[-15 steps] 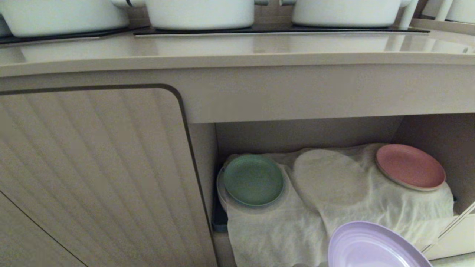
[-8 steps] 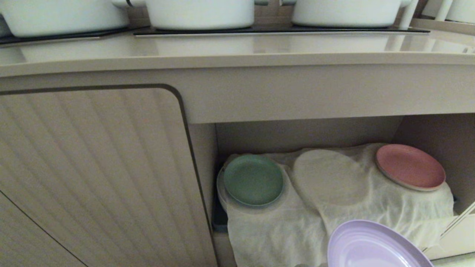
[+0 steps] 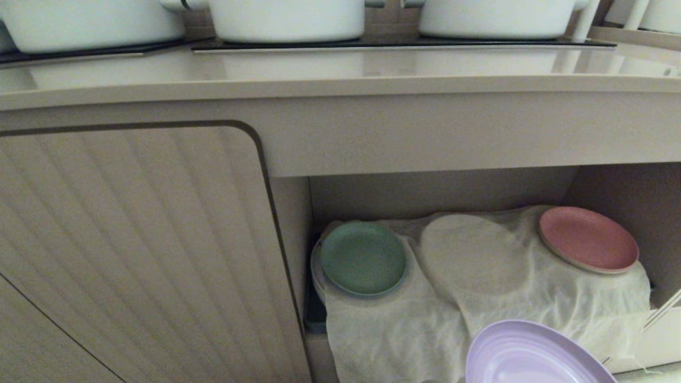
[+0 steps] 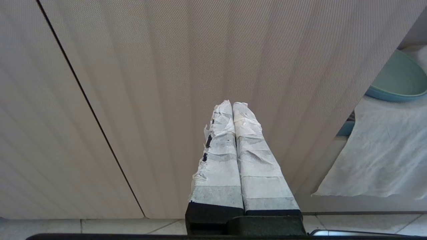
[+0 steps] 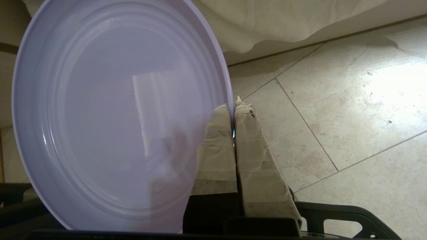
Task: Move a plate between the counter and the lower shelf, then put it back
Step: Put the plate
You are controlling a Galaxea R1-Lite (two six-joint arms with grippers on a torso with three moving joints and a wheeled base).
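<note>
From the head view I had the plate (image 3: 537, 354) low in front of the lower shelf (image 3: 441, 191), over the hanging edge of the white cloth (image 3: 393, 330), with the green plate (image 3: 363, 258) and pink plate (image 3: 588, 238) sitting on their humps and the middle hump bare. In the left wrist view the left gripper (image 4: 232, 106) hung shut and empty before the ribbed door (image 4: 160, 66). In the right wrist view the right gripper (image 5: 233, 106) pinched only the plate's rim (a thin hold), floor tiles (image 5: 333, 110) beneath; I judged a snag on the cloth could twist it loose.
</note>
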